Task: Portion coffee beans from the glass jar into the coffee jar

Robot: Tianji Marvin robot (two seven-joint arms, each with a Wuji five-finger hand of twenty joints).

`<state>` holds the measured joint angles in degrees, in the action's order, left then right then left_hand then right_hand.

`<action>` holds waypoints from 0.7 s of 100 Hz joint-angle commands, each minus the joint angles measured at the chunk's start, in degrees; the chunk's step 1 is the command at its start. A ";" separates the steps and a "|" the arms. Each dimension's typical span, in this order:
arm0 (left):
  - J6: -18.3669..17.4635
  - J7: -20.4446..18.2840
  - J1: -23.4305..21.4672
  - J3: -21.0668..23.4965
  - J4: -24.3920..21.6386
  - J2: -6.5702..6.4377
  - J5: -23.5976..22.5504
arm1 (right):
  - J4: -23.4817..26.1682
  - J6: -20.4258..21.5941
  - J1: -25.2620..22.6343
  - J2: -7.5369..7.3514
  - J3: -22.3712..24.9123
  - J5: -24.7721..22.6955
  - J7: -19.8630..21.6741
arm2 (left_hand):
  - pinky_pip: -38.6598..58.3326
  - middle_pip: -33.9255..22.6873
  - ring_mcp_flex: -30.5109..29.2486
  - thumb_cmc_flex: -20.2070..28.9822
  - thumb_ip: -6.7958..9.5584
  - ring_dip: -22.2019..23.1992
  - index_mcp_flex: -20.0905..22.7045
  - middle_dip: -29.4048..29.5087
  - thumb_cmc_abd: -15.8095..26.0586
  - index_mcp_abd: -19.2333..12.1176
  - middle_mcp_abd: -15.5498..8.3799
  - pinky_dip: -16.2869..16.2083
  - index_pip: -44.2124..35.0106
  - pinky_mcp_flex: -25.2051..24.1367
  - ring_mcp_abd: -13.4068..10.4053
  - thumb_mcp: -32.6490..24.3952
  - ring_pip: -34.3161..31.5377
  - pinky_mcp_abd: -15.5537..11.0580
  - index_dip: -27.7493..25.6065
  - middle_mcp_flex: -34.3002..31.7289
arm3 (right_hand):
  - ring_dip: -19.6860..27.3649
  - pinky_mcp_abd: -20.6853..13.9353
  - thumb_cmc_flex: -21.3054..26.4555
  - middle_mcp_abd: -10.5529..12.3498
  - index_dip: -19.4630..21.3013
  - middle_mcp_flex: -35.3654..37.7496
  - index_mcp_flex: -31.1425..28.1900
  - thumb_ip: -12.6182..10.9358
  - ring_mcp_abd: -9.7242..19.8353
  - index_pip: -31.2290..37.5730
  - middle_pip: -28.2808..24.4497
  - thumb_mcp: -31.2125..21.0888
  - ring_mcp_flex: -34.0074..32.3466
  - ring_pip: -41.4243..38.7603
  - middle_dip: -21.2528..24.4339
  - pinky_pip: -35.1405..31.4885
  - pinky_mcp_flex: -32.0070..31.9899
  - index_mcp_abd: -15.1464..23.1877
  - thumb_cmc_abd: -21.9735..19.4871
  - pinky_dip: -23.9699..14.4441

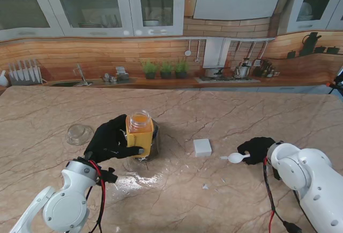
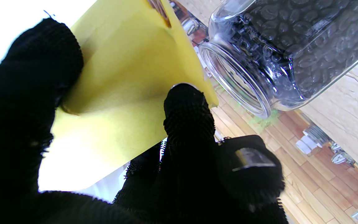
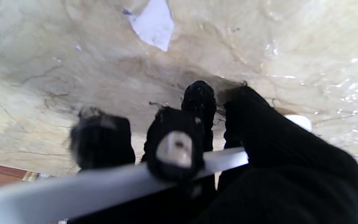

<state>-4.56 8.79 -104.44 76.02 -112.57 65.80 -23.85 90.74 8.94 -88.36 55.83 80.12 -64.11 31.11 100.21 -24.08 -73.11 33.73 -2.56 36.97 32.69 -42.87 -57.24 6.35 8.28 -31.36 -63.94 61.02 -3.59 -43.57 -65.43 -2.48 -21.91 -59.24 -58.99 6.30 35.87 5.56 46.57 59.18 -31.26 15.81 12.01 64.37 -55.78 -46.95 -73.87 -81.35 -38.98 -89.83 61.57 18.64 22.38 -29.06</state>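
the left hand [image 1: 110, 138] wraps its black-gloved fingers [image 2: 187, 112] around the yellow coffee jar [image 1: 140, 134], which is held upright above the marble table [image 1: 177, 190] with its open mouth facing up. just beside it on its right — partly hidden from the stand view — is the glass jar [image 2: 291, 53], also upright, dark with coffee beans. well apart to the right, the right hand [image 1: 257, 148] pinches a white spoon [image 1: 236, 158], handle lying roughly left-right, bowl pointing left toward a small white block [image 1: 202, 147].

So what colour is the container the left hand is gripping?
Yellow-orange container; clearest in the stand view.
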 commanded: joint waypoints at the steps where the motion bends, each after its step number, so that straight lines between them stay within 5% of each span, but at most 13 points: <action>1: 0.04 0.14 -0.44 -0.02 -0.37 0.20 -0.08 | -1.11 -0.21 -0.76 0.31 -0.79 -0.25 0.95 | 3.07 -5.82 0.15 10.19 6.35 0.73 7.03 -4.00 12.33 -9.71 -4.81 0.62 -9.40 0.40 2.86 -19.63 2.64 -2.39 -3.48 -7.91 | -0.50 -1.72 2.86 1.25 -3.78 -1.20 -0.36 -1.14 2.39 -4.21 -2.85 0.74 -2.13 -5.84 -1.24 -13.48 4.82 5.17 -6.27 -5.50; 10: 0.13 0.27 -0.41 -0.01 -0.33 0.23 -0.11 | -1.41 -0.91 -0.77 0.35 -1.03 0.38 0.81 | 3.07 -5.88 0.14 10.20 6.39 0.74 7.07 -4.01 12.35 -9.73 -4.82 0.63 -9.44 0.38 2.97 -19.56 2.63 -2.29 -3.49 -7.96 | -0.21 -11.75 -0.72 1.87 -8.43 0.27 -0.66 -0.72 -0.76 -4.41 -3.28 -1.03 -1.87 -8.99 -2.52 -25.71 7.37 3.50 -4.53 -14.05; 19: 0.16 0.43 -0.44 0.03 -0.30 0.26 -0.20 | -1.56 -1.48 -0.84 0.38 -1.04 0.38 0.68 | 3.09 -5.88 0.11 10.15 6.52 0.76 7.15 -4.00 12.28 -9.79 -4.87 0.64 -9.52 0.41 2.94 -19.62 2.59 -2.30 -3.54 -7.89 | -1.69 -15.10 -16.84 1.92 -12.39 1.25 -2.43 1.19 -1.99 -4.31 -4.04 -9.79 -1.76 -11.04 -3.64 -28.88 8.14 0.53 4.17 -18.03; 26: 0.20 0.55 -0.45 0.06 -0.27 0.28 -0.22 | -1.54 -1.64 -0.95 0.40 -0.85 0.18 0.62 | 3.13 -5.92 0.14 10.08 6.54 0.77 7.08 -4.00 12.26 -9.77 -4.83 0.63 -9.48 0.41 2.98 -19.60 2.57 -2.33 -3.51 -7.95 | -2.46 -16.91 -22.26 1.53 -10.98 1.98 -4.88 0.50 -1.03 -6.61 -4.03 -9.89 -1.80 -11.73 -3.74 -29.59 8.40 -2.74 6.15 -19.51; 29: 0.21 0.61 -0.46 0.07 -0.26 0.29 -0.25 | -1.50 -1.78 -1.05 0.43 -0.74 0.28 0.51 | 3.15 -5.90 0.14 10.16 6.58 0.76 7.10 -3.98 12.27 -9.73 -4.72 0.63 -9.50 0.41 3.02 -19.66 2.59 -2.32 -3.52 -7.93 | -2.69 -17.22 -23.96 1.16 -9.51 2.11 -5.74 -1.82 -0.89 -7.87 -3.95 -10.55 -1.81 -11.88 -3.71 -29.66 8.45 -3.90 7.84 -19.97; 32: 0.24 0.61 -0.47 0.09 -0.26 0.29 -0.25 | -1.52 -1.64 -1.16 0.44 -0.56 0.28 0.25 | 3.17 -5.89 0.15 10.11 6.58 0.75 7.08 -3.97 12.28 -9.74 -4.82 0.62 -9.48 0.40 3.03 -19.64 2.61 -2.28 -3.51 -7.90 | -3.07 -17.98 -27.69 0.73 -5.57 2.10 -6.50 -4.08 -0.03 -10.01 -3.67 -13.90 -1.86 -11.94 -3.54 -29.60 8.54 -5.17 14.04 -20.51; 41: 0.27 0.62 -0.46 0.11 -0.23 0.29 -0.28 | -1.40 -1.19 -1.50 0.47 -0.02 0.12 -0.19 | 3.15 -5.90 0.14 10.14 6.62 0.75 7.11 -3.96 12.20 -9.78 -4.93 0.64 -9.49 0.39 3.00 -19.68 2.63 -2.24 -3.51 -7.92 | -3.21 -18.66 -35.07 0.00 -4.43 1.79 -7.15 -2.54 1.07 -11.10 -2.34 -19.65 -1.89 -11.36 -2.53 -29.17 8.54 -5.82 23.33 -20.63; 53: 0.32 0.65 -0.44 0.07 -0.20 0.30 -0.29 | -1.45 0.56 -1.83 0.42 0.54 -0.56 -0.89 | 3.12 -5.88 0.16 10.08 6.57 0.73 7.07 -3.94 12.29 -9.80 -4.92 0.66 -9.47 0.39 3.05 -19.62 2.68 -2.23 -3.50 -7.88 | -2.31 -18.28 -39.18 1.29 -4.19 1.36 -7.14 -1.25 1.68 -12.48 -1.02 -24.70 -1.97 -9.00 -1.56 -26.93 8.21 -4.45 31.33 -19.82; 62: 0.36 0.63 -0.46 0.05 -0.20 0.29 -0.30 | -1.48 1.70 -2.11 0.39 0.83 -1.50 -1.55 | 3.16 -5.90 0.16 10.07 6.57 0.73 7.04 -3.94 12.34 -9.82 -4.93 0.66 -9.46 0.40 3.11 -19.61 2.70 -2.18 -3.50 -7.93 | -1.89 -17.97 -41.55 2.26 -3.96 0.68 -6.60 -0.85 1.55 -13.15 -0.75 -25.42 -1.97 -8.29 -1.61 -26.25 8.06 -3.72 32.24 -19.33; 70: 0.35 0.63 -0.47 0.06 -0.18 0.29 -0.34 | -1.35 2.24 -2.35 0.40 0.94 -2.06 -2.09 | 3.17 -5.89 0.16 10.09 6.55 0.73 7.04 -3.93 12.38 -9.75 -4.94 0.66 -9.46 0.40 3.15 -19.57 2.73 -2.16 -3.50 -7.93 | -0.44 -15.91 -31.29 3.33 -2.96 0.77 -6.76 -3.23 0.27 -13.32 -0.42 -20.17 -1.92 -6.06 -1.82 -24.72 7.69 -1.89 27.35 -17.77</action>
<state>-4.41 9.38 -104.44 76.12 -112.52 65.84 -24.16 90.39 11.09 -89.36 56.20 81.45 -65.81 28.86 100.21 -24.08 -73.11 33.73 -2.56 37.40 32.69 -42.87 -57.24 6.35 8.28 -31.36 -63.94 61.02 -3.55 -43.57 -65.43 -2.44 -21.91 -59.24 -60.51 -6.37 -0.59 7.72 45.37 59.42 -38.32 13.79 12.98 62.98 -56.49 -69.68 -73.91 -88.13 -40.81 -102.19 67.29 18.75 51.55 -47.79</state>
